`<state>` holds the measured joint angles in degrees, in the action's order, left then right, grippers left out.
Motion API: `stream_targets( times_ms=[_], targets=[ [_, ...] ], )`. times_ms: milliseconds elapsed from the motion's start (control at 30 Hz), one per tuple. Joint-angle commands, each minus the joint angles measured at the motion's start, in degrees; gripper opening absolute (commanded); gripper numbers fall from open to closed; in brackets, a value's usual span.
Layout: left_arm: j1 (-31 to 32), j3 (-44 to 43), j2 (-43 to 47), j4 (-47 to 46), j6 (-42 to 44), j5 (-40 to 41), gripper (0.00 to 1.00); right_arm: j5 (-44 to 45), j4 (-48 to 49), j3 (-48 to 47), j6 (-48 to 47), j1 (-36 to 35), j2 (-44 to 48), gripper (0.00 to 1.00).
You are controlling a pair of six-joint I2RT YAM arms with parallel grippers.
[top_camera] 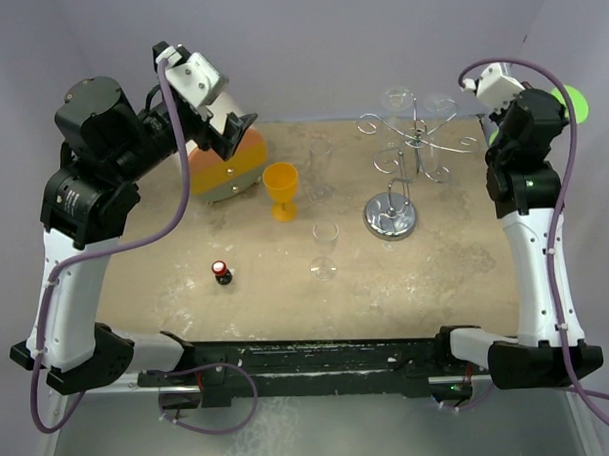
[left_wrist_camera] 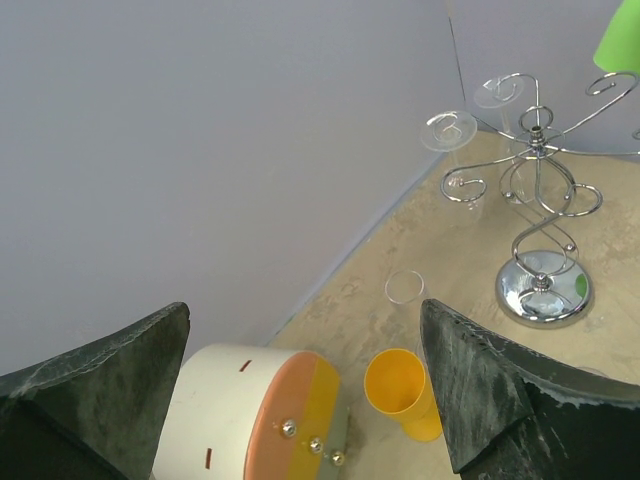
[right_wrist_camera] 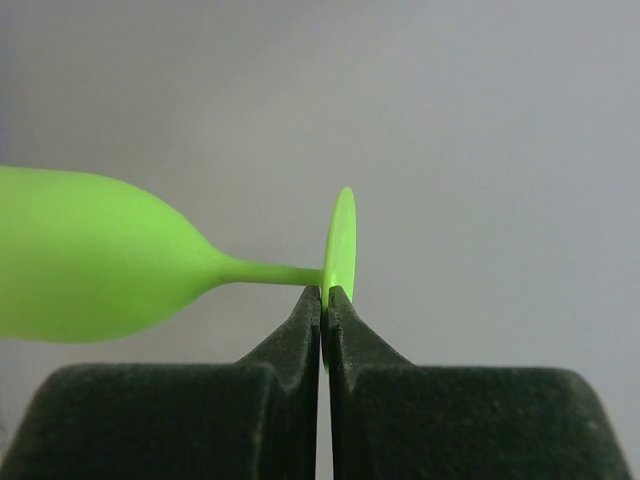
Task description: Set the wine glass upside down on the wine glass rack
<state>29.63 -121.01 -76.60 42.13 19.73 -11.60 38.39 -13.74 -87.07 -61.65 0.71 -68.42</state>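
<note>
right end effector (right_wrist_camera: 325, 296): green wine glass (right_wrist_camera: 90, 255) pinched by foot rim
left end effector (left_wrist_camera: 303, 308): released, nothing held
wine glass rack (top_camera: 390, 215): upright on desk (top_camera: 456, 273)

Readable text: none was found in any view.
Round box (left_wrist_camera: 230, 400): only short red dashes were seen on the cream side, no letters.
Small bottle (top_camera: 221, 274): any label was too small to be read.
</note>
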Motion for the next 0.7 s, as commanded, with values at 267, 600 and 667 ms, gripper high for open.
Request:
stream_targets(
  times_ms=[267, 600, 667],
  targets=[
    [-1.6, 0.5, 2.2, -1.7, -0.8, -2.6, 0.99, -18.0, -15.6, -4.1, -12.2, 0.0, -3.2, 0.00],
    [-1.9, 0.8, 2.6, -1.6, -1.0, -3.1, 0.99, -33.2, -24.2, -9.4, -15.3, -0.1, -5.1, 0.00],
    [-2.0, 0.7, 2.5, -1.6, -1.1, -3.2, 0.99, -36.1, -25.2, -9.6, -15.5, -0.1, -5.3, 0.00]
  ],
)
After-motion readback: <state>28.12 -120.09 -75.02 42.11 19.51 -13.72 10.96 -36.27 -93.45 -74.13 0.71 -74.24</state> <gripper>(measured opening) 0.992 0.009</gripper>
